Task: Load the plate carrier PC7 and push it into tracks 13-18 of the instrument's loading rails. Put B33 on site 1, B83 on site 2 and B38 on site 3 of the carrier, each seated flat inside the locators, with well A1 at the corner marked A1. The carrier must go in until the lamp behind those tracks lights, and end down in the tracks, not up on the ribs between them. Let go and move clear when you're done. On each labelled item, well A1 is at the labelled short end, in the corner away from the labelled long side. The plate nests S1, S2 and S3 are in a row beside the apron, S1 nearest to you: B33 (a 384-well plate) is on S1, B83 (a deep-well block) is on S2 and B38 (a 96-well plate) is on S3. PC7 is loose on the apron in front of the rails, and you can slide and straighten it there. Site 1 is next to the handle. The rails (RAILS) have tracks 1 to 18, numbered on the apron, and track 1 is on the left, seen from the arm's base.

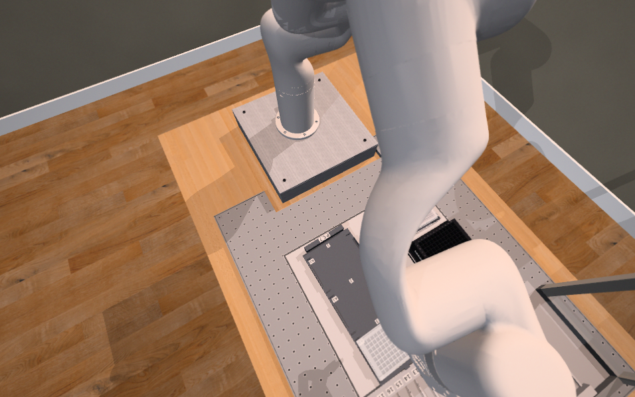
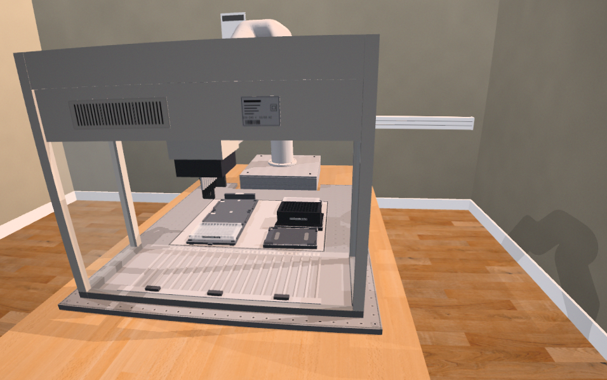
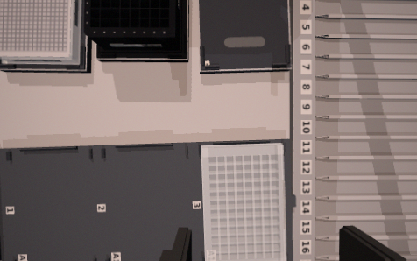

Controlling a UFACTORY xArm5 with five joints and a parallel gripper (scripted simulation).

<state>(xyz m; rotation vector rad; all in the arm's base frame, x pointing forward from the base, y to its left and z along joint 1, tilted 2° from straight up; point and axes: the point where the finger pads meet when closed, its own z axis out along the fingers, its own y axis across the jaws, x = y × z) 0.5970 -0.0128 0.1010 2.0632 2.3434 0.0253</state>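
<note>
The dark carrier PC7 (image 3: 101, 184) (image 1: 339, 276) (image 2: 233, 210) lies on the apron in front of the rails (image 3: 368, 127) (image 2: 232, 269). The white 96-well plate B38 (image 3: 243, 201) (image 1: 381, 350) (image 2: 212, 232) lies on its site 3, the end nearest the rails. Sites 1 and 2 are bare. The 384-well plate B33 (image 3: 35, 26) sits on nest S1. The black deep-well block B83 (image 3: 131, 22) (image 1: 440, 238) (image 2: 300, 212) sits on S2. Nest S3 (image 3: 245, 35) (image 2: 291, 236) is empty. My gripper (image 3: 265, 232) (image 2: 208, 192) is open and empty, well above B38.
The instrument's grey frame (image 2: 197, 84) spans the rails, with a fixed head (image 2: 199, 161) hanging under it beside my gripper. Three dark lamps (image 2: 214, 292) sit behind the tracks. A strip of track numbers (image 3: 306, 127) runs along the apron's edge. My arm hides much of the top view.
</note>
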